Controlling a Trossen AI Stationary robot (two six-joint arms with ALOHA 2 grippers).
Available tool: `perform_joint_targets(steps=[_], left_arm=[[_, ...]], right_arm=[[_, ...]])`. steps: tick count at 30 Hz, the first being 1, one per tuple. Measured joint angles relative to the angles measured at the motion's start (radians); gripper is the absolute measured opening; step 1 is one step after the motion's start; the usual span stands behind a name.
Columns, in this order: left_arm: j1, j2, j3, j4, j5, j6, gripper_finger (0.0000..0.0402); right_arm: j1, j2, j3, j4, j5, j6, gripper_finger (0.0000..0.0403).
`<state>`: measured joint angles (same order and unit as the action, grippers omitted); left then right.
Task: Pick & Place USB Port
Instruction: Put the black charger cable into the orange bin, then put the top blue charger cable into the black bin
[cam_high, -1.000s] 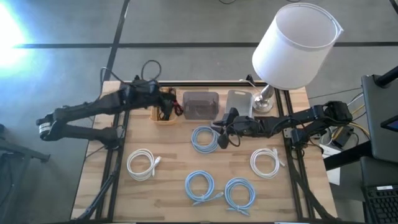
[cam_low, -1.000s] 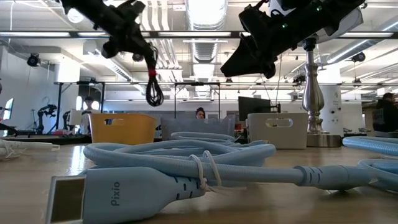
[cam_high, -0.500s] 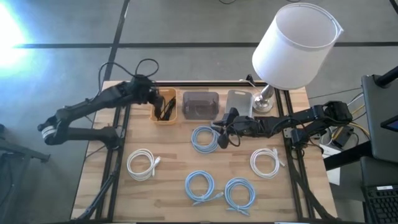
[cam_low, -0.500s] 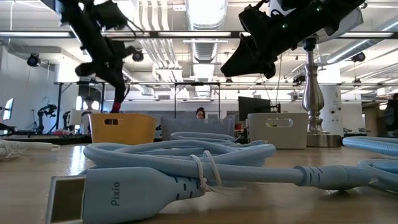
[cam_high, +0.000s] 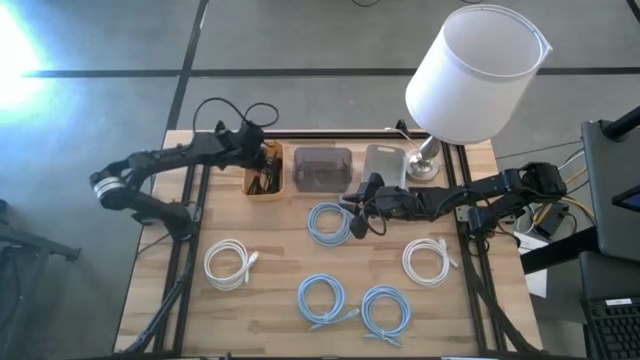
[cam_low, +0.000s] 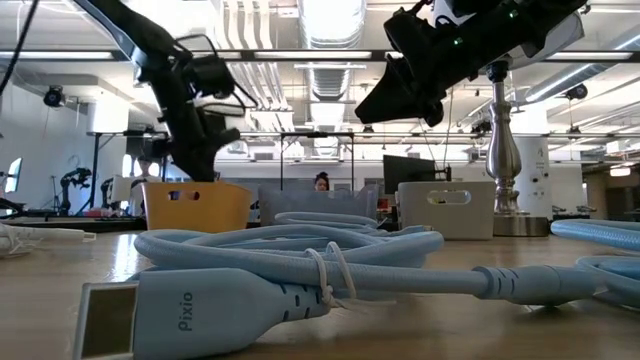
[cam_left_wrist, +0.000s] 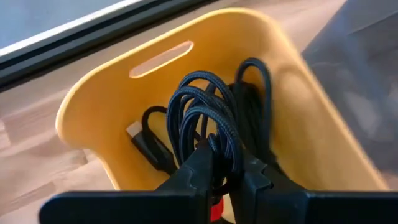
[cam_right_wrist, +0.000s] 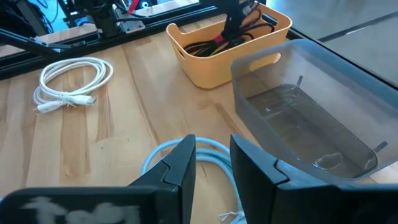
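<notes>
A yellow bin (cam_high: 266, 172) stands at the table's far left, and black cable lies in it. My left gripper (cam_left_wrist: 225, 177) reaches down into the bin (cam_left_wrist: 93, 99), shut on a coiled black cable (cam_left_wrist: 211, 118) bound by a red tie. My right gripper (cam_high: 358, 222) hovers open above the table's middle, beside a light blue cable coil (cam_high: 327, 222) that lies flat on the wood. In the right wrist view the open fingers (cam_right_wrist: 180, 165) frame that blue coil (cam_right_wrist: 163, 157). My left gripper pinches the black coil between its two fingers at the bundled part by the red tie (cam_left_wrist: 215, 210). The fingers come from above, pointing down into the yellow bin. The coil's loops (cam_left_wrist: 205, 106) hang below the fingers inside the bin, against another black cable with a plug (cam_left_wrist: 135, 132).
A dark grey bin (cam_high: 322, 168) and a pale bin (cam_high: 385, 165) stand right of the yellow one. A lamp (cam_high: 470, 75) stands at the far right corner. White coils (cam_high: 228, 264) (cam_high: 428, 260) and blue coils (cam_high: 322, 298) (cam_high: 385, 310) lie on the near half.
My left gripper has carried the black coil down toward the yellow bin, still shut on it. The coil hung clear above the bin a second ago; now its loops sit inside the bin's walls. The left arm's elbow has swung toward the far edge.
</notes>
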<state>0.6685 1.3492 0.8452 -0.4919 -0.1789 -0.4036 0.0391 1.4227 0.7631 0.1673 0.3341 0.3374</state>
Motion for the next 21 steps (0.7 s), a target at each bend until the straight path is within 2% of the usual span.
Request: perform_joint_targets(steps=[6, 11, 16, 21], left_arm=[[0.000, 0.071, 0.000, 0.004, -0.083, 0.006, 0.0059], [0.000, 0.087, 0.000, 0.004, -0.091, 0.025, 0.0098], [0.000, 0.061, 0.007, -0.008, -0.091, 0.062, 0.0131], [-0.002, -0.005, 0.038, -0.064, -0.079, 0.064, 0.0151]], right_arm=[[0.000, 0.000, 0.000, -0.010, -0.002, 0.000, 0.0103], [0.000, 0.000, -0.003, -0.015, -0.002, 0.000, 0.0098], [0.000, 0.000, -0.007, -0.015, -0.002, 0.003, 0.0097], [0.003, 0.000, -0.007, -0.015, -0.002, 0.002, 0.0112]])
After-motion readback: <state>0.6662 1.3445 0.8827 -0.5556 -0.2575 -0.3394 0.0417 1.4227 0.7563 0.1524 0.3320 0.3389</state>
